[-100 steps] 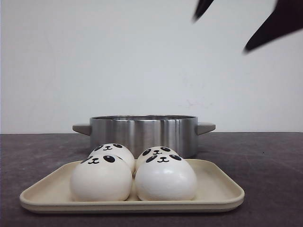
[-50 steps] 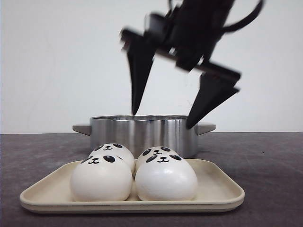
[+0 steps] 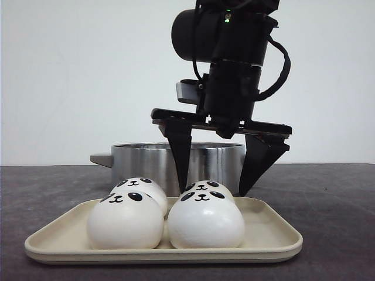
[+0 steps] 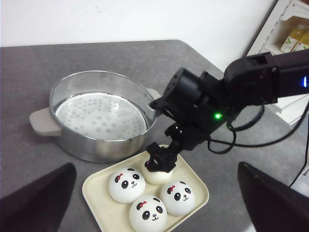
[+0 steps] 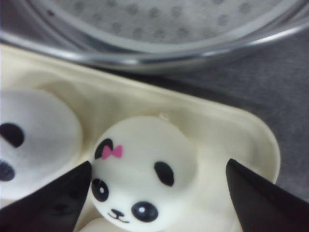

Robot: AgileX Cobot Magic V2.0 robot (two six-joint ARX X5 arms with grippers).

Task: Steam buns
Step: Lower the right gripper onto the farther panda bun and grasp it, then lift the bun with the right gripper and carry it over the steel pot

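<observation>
Several white panda-faced buns lie on a cream tray [image 3: 272, 235], with a front pair [image 3: 125, 219] [image 3: 205, 220] and a rear pair behind. My right gripper [image 3: 212, 188] is open and low over the tray, its black fingers [image 3: 180, 158] on either side of the rear right bun [image 5: 145, 164], with one finger close against its side. From above, that bun [image 4: 157, 176] shows half hidden under the right gripper [image 4: 161, 158]. My left gripper [image 4: 156, 165] hangs open high above the table with nothing between its fingers.
A steel pot [image 3: 146, 161] with grey handles stands just behind the tray; a perforated steaming plate [image 4: 99, 116] lies inside it. A white shelf with yellow cartons [image 4: 294, 38] stands past the table's right edge.
My right gripper came down from the upper right, passed over the pot, and now straddles the rear right bun, still open. That bun has shifted slightly to the right; the other buns and tray have not moved.
</observation>
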